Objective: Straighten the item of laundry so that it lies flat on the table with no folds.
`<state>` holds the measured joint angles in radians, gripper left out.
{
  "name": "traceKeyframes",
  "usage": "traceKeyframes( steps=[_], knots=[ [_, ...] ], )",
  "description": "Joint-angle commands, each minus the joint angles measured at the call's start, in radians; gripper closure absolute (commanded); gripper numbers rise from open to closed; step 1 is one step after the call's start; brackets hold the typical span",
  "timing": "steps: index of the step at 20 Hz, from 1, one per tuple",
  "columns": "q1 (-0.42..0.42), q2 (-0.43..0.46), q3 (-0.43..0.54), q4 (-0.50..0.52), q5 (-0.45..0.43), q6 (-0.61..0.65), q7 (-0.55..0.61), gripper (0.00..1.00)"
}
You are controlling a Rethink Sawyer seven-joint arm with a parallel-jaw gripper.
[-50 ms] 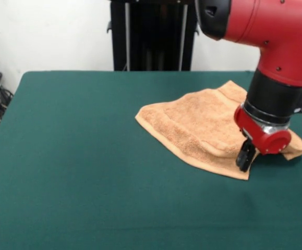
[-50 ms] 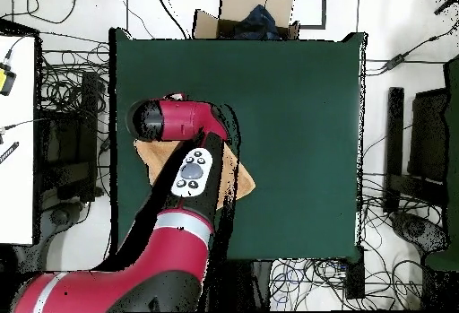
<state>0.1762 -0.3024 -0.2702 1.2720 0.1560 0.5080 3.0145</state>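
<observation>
Terry cloth in a light orange-tan — a small towel (image 1: 203,127) — lies rumpled on the dark green counter (image 1: 77,156), directly under and around the end effector (image 1: 245,156). In the front view the end effector's black tips come down at the towel's near edge, beside a raised fold; whether they are spread or pinching the cloth cannot be told, since they show only as one dark shape. Most of the towel spreads away from the end effector to the picture's left and toward the far side, its hemmed band running along the near border. A small flap pokes out on the other side, behind the red wrist. From overhead, the red arm (image 2: 179,184) covers most of the towel (image 2: 240,180) — only tan patches show beside it.
</observation>
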Motion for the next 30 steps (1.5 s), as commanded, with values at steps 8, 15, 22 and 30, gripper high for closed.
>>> traceKeyframes(
  steps=[8,15,22,30],
  knots=[
    [-0.119,0.020,0.150,0.132,-0.020,0.265,-0.123,1.00],
    [-0.185,0.031,0.255,0.185,0.000,0.242,-0.135,1.00],
    [-0.199,0.046,0.293,0.193,-0.005,0.174,-0.080,1.00],
    [-0.195,0.055,0.312,0.174,-0.004,0.167,-0.051,1.00]
  ],
)
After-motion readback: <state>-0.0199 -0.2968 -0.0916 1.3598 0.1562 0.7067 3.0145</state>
